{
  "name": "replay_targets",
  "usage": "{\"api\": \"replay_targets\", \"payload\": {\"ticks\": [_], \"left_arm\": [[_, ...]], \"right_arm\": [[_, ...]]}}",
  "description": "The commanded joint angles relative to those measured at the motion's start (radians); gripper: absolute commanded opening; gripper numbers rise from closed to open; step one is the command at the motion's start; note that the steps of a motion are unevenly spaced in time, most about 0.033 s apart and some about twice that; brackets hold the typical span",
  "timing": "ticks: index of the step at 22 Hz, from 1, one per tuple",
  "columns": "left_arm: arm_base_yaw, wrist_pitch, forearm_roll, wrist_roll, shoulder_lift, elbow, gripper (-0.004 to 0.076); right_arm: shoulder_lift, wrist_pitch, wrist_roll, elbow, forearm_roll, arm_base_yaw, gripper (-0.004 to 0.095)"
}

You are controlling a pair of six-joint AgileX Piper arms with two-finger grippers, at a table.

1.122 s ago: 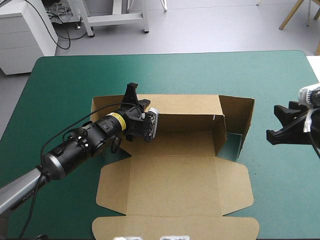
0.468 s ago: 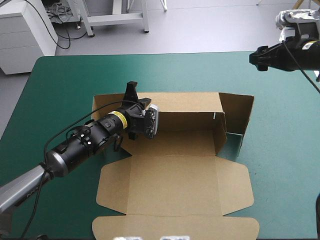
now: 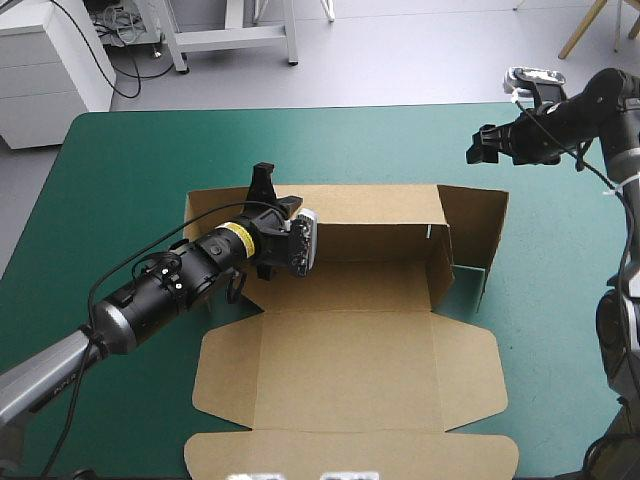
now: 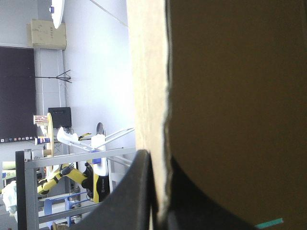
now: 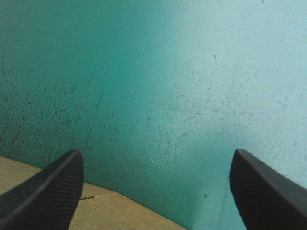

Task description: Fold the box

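Note:
The brown box lies in the middle of the teal-green cover, its lid and flaps flat toward the near edge. Its back wall and right wall stand raised. My left gripper is at the left end of the back wall, shut on its top edge. In the left wrist view the board's edge runs up between the black fingers of that gripper. My right gripper hovers open beyond the box's far right corner. The right wrist view shows its gripper over bare cover, with a strip of the box below.
The front flap reaches almost to the table's near edge. A white cabinet stands beyond the far left corner. Bare teal-green cover lies to the left, right and far side of the box.
My right arm swung from the table's right side up to the far right corner, then leftward toward the box's far right corner, its fingers spreading wider. The left gripper kept its hold.

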Motion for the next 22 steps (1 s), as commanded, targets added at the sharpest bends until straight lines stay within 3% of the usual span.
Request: {"api": "replay_targets", "payload": {"ticks": [1, 11, 16, 22], "left_arm": [[-0.017, 0.052, -0.05, -0.021, 0.003, -0.004, -0.001], [-0.017, 0.058, -0.05, -0.082, 0.003, -0.004, -0.001], [-0.017, 0.058, -0.05, -0.082, 0.003, -0.004, -0.001], [-0.017, 0.058, -0.05, -0.082, 0.003, -0.004, -0.001]], "right_arm": [[-0.048, -0.02, -0.003, -0.005, 0.054, -0.006, 0.0772], [-0.262, -0.022, -0.12, 0.365, 0.048, -0.006, 0.062], [-0.413, -0.152, -0.291, 0.628, 0.205, -0.006, 0.0603], [-0.529, -0.221, -0.399, 0.821, 0.288, -0.006, 0.0584]]}}
